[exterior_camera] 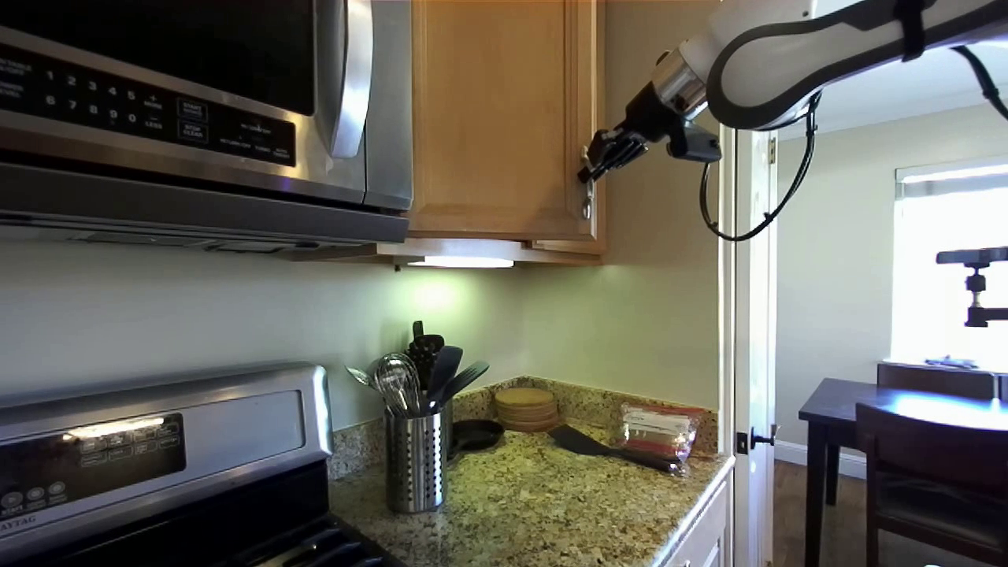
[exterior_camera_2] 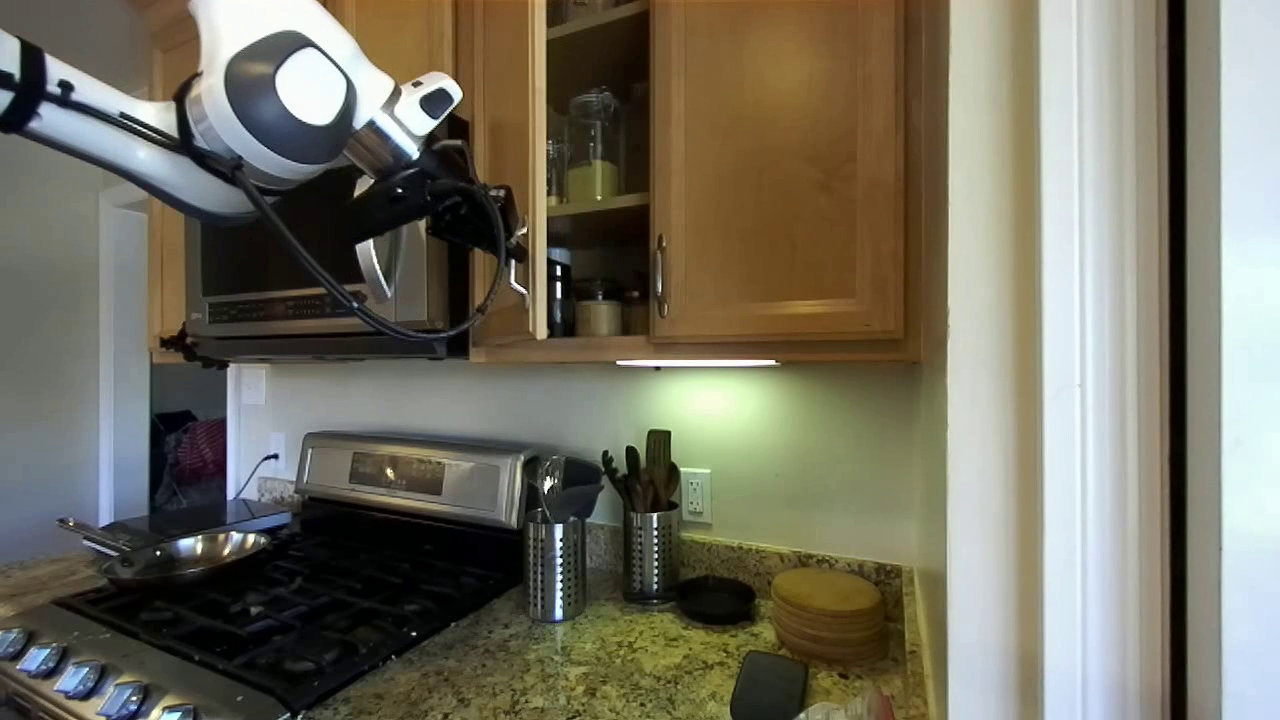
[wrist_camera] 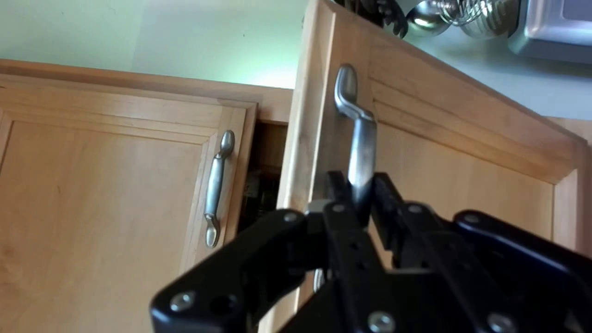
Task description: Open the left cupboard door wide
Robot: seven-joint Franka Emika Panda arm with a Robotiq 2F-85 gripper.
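Observation:
The left cupboard door, light maple wood, stands partly open in both exterior views (exterior_camera: 496, 118) (exterior_camera_2: 508, 130) and angles outward in the wrist view (wrist_camera: 462, 162). Its silver bar handle (wrist_camera: 363, 148) is low on the free edge; the ends also show in both exterior views (exterior_camera: 587, 206) (exterior_camera_2: 517, 280). My gripper (wrist_camera: 355, 185) has its black fingers closed around the middle of this handle; it also shows at the handle in both exterior views (exterior_camera: 592, 167) (exterior_camera_2: 517, 245). The fingers hide the handle's middle.
The matching right door (exterior_camera_2: 780, 170) is closed, with its handle (wrist_camera: 215, 187) near the gap. Jars (exterior_camera_2: 593, 150) stand on shelves inside. The steel microwave (exterior_camera: 390, 102) adjoins the left door's hinge side. Utensil holders (exterior_camera: 415, 465) stand on the counter below. A wall (exterior_camera: 661, 315) borders the cabinet.

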